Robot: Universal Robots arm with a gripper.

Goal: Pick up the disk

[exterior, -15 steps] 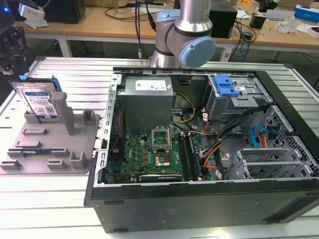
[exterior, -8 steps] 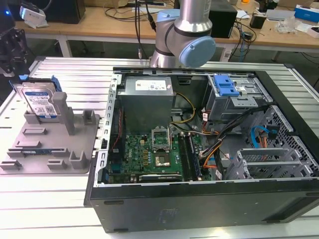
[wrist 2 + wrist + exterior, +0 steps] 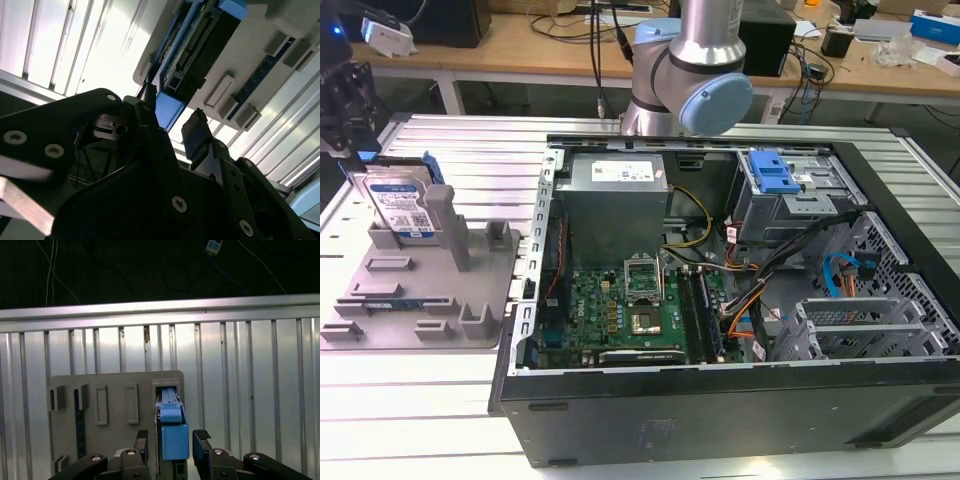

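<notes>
Shadow swallowed most of the gripper [image 3: 171, 436] in both wrist views: its body was a dark mass cut off by the frame, and only the two fingers [image 3: 201, 440] stood out. The disk [image 3: 172, 415] showed edge-on there, its label out of sight, a blue rail [image 3: 175, 444] capping the near end and its lower part sunk in a slot of the grey tray [image 3: 115, 390]. In the exterior view the disk stood upright, label showing, at the tray's far corner on the exterior view's left. The tray lay by that edge of the worktop [image 3: 420, 400], just beside the open case [image 3: 720, 410]. The arm [image 3: 695, 70] rose behind the case, its upper part cut off. The jaws stood apart, one finger on each side of the disk's railed end, holding nothing. In the first wrist view a sliver of gap showed on both sides. In the second wrist view it was hard to tell whether one finger touched the rail.
</notes>
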